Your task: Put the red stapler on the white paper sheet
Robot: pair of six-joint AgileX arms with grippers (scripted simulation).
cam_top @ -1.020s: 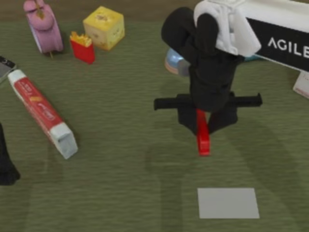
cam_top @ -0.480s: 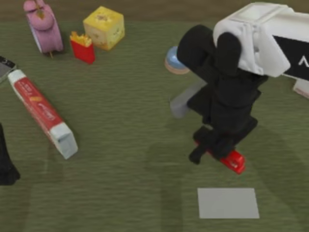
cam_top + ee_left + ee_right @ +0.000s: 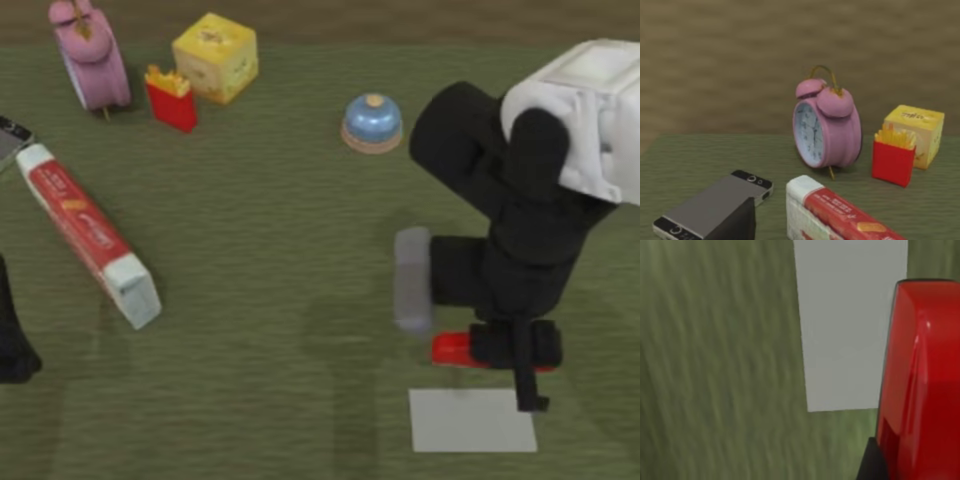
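Red stapler [image 3: 452,348], one in number, is pinched in the right end effector [image 3: 510,347] and carried clear of the green surface [image 3: 270,300], lying crosswise just beyond the far edge of the single white paper sheet [image 3: 470,420]; in the right wrist view the stapler [image 3: 917,385] fills the near corner with the sheet [image 3: 850,325] behind it. Judged risks: the stapler does not yet overlap the sheet from above, so a release now would drop it on the green surface; its long axis runs along the sheet's length, leaving little margin at either end; a fall from height could make it bounce or slide the thin sheet. Left end effector [image 3: 12,340], one, is parked at the surface's left edge; whether it is spread cannot be told. Farther off lie one toothpaste box [image 3: 90,232], one phone [image 3: 715,207], one blue bell [image 3: 372,123], one fries-box toy [image 3: 171,97], one yellow cube [image 3: 215,55] and one pink alarm clock [image 3: 90,55].
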